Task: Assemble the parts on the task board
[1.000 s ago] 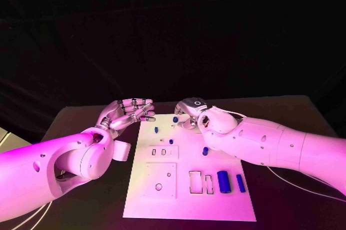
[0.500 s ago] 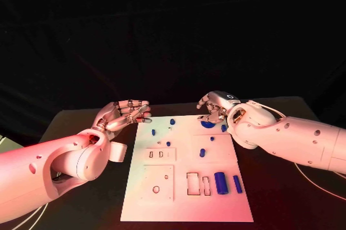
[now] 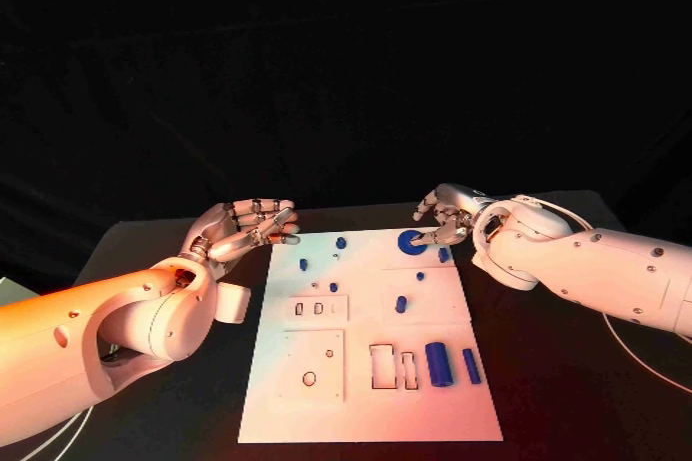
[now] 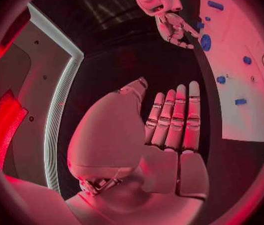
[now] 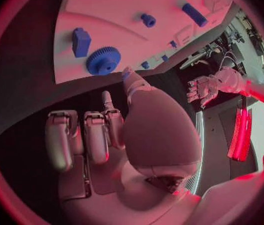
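Blue gear [image 3: 413,242] lies on the task board [image 3: 361,401], just beside the right hand [image 3: 444,213].

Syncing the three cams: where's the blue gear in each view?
Head view: blue gear lies at the task board's far right corner, just beside the right hand.
Left wrist view: blue gear on the board's edge, beside the right hand's fingertips.
Right wrist view: blue gear near the board's edge, just beyond the hand's own thumb tip.
Shared landmark: the small blue block next to the gear.
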Available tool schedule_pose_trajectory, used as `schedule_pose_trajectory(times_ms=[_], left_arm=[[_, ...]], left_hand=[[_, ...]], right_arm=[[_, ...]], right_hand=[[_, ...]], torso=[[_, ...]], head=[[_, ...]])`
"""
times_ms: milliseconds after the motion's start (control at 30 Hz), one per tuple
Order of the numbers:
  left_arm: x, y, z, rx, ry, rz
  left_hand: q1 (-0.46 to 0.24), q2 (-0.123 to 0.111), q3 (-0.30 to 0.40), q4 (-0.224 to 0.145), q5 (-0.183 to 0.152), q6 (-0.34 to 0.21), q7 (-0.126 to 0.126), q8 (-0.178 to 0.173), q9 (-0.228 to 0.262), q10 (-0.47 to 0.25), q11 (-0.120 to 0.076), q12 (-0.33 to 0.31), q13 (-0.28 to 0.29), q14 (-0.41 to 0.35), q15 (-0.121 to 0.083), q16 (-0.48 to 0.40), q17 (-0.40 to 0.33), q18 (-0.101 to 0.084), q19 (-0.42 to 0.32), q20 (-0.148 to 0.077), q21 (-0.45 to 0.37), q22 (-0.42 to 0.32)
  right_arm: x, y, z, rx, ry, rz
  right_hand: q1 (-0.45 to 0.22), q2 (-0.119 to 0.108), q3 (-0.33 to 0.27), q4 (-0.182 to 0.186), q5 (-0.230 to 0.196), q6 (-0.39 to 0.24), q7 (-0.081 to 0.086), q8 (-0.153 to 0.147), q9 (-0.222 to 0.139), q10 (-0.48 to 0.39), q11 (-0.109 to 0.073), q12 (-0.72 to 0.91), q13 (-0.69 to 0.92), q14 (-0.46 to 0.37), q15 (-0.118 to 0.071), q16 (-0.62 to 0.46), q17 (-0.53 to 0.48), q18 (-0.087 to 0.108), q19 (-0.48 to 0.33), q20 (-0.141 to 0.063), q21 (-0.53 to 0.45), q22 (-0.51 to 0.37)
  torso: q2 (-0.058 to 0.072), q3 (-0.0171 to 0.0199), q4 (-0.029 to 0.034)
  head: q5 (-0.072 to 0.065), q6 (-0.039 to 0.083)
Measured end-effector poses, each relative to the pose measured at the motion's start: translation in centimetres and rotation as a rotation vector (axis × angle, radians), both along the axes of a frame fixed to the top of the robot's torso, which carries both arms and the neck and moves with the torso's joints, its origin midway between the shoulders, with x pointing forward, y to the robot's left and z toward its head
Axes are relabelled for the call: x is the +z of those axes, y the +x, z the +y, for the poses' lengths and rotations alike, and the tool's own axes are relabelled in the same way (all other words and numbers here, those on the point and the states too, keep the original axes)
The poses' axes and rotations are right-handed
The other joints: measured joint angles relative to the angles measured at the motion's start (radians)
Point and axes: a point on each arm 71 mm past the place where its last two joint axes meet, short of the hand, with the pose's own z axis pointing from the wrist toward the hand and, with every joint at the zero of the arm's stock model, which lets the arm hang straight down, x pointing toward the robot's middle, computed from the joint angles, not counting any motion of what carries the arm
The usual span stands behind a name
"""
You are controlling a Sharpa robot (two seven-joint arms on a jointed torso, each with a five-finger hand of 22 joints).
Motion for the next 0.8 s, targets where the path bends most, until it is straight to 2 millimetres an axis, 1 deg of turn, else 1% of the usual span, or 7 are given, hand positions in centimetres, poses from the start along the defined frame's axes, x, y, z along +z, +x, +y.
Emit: schedule_pose_trajectory(times_ms=[133, 433, 567, 600, 700, 733, 800], left_arm=[[0.0, 0.0, 0.0, 0.0, 0.0, 0.0], [0.0, 0.1, -0.1, -0.002, -0.001, 0.0], [0.0, 0.1, -0.2, -0.004, -0.002, 0.0], [-0.1, 0.1, -0.1, -0.003, -0.001, 0.0], [-0.1, 0.2, -0.1, -0.001, 0.0, 0.0], [-0.1, 0.2, 0.0, 0.0, 0.0, 0.0], [-0.1, 0.2, 0.0, 0.001, 0.0, 0.0]], left_hand=[[0.0, 0.0, 0.0, 0.0, 0.0, 0.0, 0.0, 0.0, 0.0, 0.0, 0.0, 0.0, 0.0, 0.0, 0.0, 0.0, 0.0, 0.0, 0.0, 0.0, 0.0, 0.0], [0.0, 0.0, 0.0, 0.0, 0.0, 0.0, 0.0, 0.0, 0.0, 0.0, 0.0, 0.0, 0.0, 0.0, 0.0, 0.0, 0.002, 0.0, 0.0, 0.0, 0.0, 0.001], [0.0, 0.0, 0.0, 0.0, 0.0, 0.0, 0.0, 0.0, 0.0, 0.0, 0.0, 0.0, 0.0, 0.0, 0.0, 0.0, 0.002, 0.0, 0.0, 0.0, 0.0, 0.001], [0.0, 0.0, 0.0, 0.0, 0.0, 0.0, 0.0, 0.0, 0.0, 0.0, 0.0, 0.0, 0.0, 0.0, 0.0, 0.0, 0.002, 0.0, 0.0, 0.0, 0.0, 0.001], [0.0, 0.0, 0.003, -0.003, 0.0, 0.0, 0.0, 0.0, 0.0, 0.0, 0.0, 0.0, 0.0, 0.0, 0.0, 0.0, 0.002, 0.0, 0.0, 0.0, 0.0, 0.001], [0.0, 0.0, 0.003, -0.003, 0.0, 0.0, 0.0, 0.0, 0.0, 0.0, 0.0, 0.0, 0.0, 0.0, 0.0, 0.0, 0.002, 0.0, 0.0, 0.0, 0.0, 0.001], [0.0, 0.0, 0.003, -0.003, 0.0, 0.0, 0.0, 0.0, 0.0, 0.0, 0.0, 0.0, 0.0, 0.0, 0.0, 0.0, 0.002, 0.0, 0.0, 0.0, 0.0, 0.001]], right_arm=[[-0.3, 0.3, 0.1, -0.004, -0.017, 0.023], [-1.1, 1.0, 0.9, -0.006, -0.039, 0.051], [-1.3, 1.1, 0.9, -0.009, -0.046, 0.057], [-1.3, 1.1, 0.9, -0.009, -0.048, 0.06], [-1.6, 1.0, 1.0, -0.006, -0.053, 0.067], [-1.6, 1.1, 1.0, -0.006, -0.055, 0.069], [-1.7, 1.1, 1.0, -0.006, -0.057, 0.072]], right_hand=[[0.004, 0.004, -0.004, 0.004, 0.0, -0.001, 0.001, 0.0, 0.0, 0.003, 0.003, 0.002, 0.0, 0.002, 0.002, 0.0, 0.0, 0.0, 0.004, 0.004, 0.003, 0.0], [0.018, 0.018, -0.008, 0.008, 0.0, -0.001, 0.002, 0.008, 0.004, 0.003, 0.003, 0.002, 0.0, -0.002, 0.006, 0.0, 0.0, 0.0, 0.0, 0.007, 0.005, 0.0], [0.023, 0.015, -0.008, 0.008, 0.0, -0.001, 0.002, 0.008, 0.005, 0.003, 0.003, 0.002, 0.0, -0.002, 0.006, 0.0, 0.0, 0.0, 0.0, 0.007, 0.005, 0.0], [0.028, 0.02, -0.008, 0.008, 0.0, -0.001, 0.002, 0.01, 0.005, 0.003, 0.003, 0.002, 0.0, -0.002, 0.006, 0.0, 0.0, 0.0, 0.0, 0.007, 0.005, 0.0], [0.03, 0.022, -0.008, 0.008, 0.0, -0.001, 0.001, 0.015, 0.007, 0.003, 0.003, 0.002, 0.0, -0.002, 0.006, 0.004, 0.0, 0.0, 0.0, 0.007, 0.008, 0.0], [0.034, 0.026, -0.006, 0.01, 0.0, 0.003, -0.002, 0.017, 0.008, 0.003, 0.003, 0.002, 0.0, -0.002, 0.006, 0.004, 0.0, 0.0, 0.0, 0.007, 0.008, 0.0], [0.034, 0.026, -0.004, 0.013, 0.0, 0.008, 0.0, 0.023, 0.009, 0.003, 0.003, 0.002, 0.0, -0.002, 0.005, 0.004, 0.0, 0.0, 0.0, 0.007, 0.008, 0.0]], torso=[[0.001, -0.0006, 0.0016], [0.001, -0.0006, 0.002], [0.001, -0.0012, 0.0034], [0.001, -0.0012, 0.0034], [0.001, -0.0012, 0.0023], [0.001, -0.0008, 0.0017], [0.001, -0.0004, 0.0008]], head=[[-0.002, -0.003], [-0.003, -0.006], [-0.005, -0.006], [-0.006, -0.006], [-0.006, -0.006], [-0.005, -0.005], [-0.005, -0.005]])
